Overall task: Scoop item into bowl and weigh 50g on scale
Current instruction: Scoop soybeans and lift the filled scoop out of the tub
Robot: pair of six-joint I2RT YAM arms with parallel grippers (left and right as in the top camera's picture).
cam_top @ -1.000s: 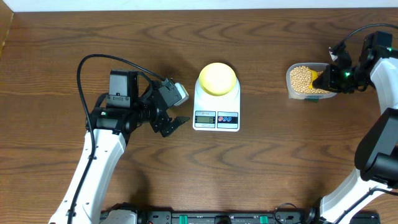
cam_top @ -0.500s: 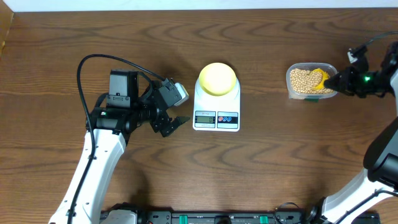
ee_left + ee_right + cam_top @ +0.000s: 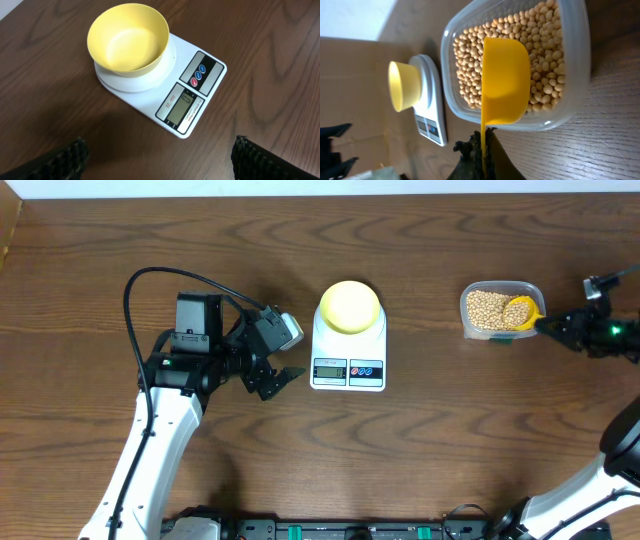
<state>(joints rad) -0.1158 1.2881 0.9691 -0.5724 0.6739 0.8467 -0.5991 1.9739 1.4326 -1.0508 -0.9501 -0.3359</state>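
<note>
Item one: beans (image 3: 547,65), tan and round, filling a clear container (image 3: 532,288) at the right of the surface (image 3: 420,450), well apart from the scale. Item two: yellow scoop (image 3: 505,82), its cup over the beans at the container's right side, its handle crossing the rim. Item three: right pincer (image 3: 482,150), pinching the scoop's thin handle. Item four: bowl (image 3: 127,39), pale yellow, empty, standing on the round platform of the scale (image 3: 192,95), mid-surface. Item five: left pincer (image 3: 159,150), spread wide and idle, near the scale's left side and touching nothing. The display (image 3: 181,107) reads 0. The overhead view suggests beans in the scoop's cup, while the wrist view shows only a smooth yellow face, so we leave the load unconfirmed. We judge the step in hand to be the first scoop. To do it well, we would keep the cup level while raising it clear of the container's wall, carry it left over the bowl without touching the bowl or scale, then tip slowly, finishing with small pours.
</note>
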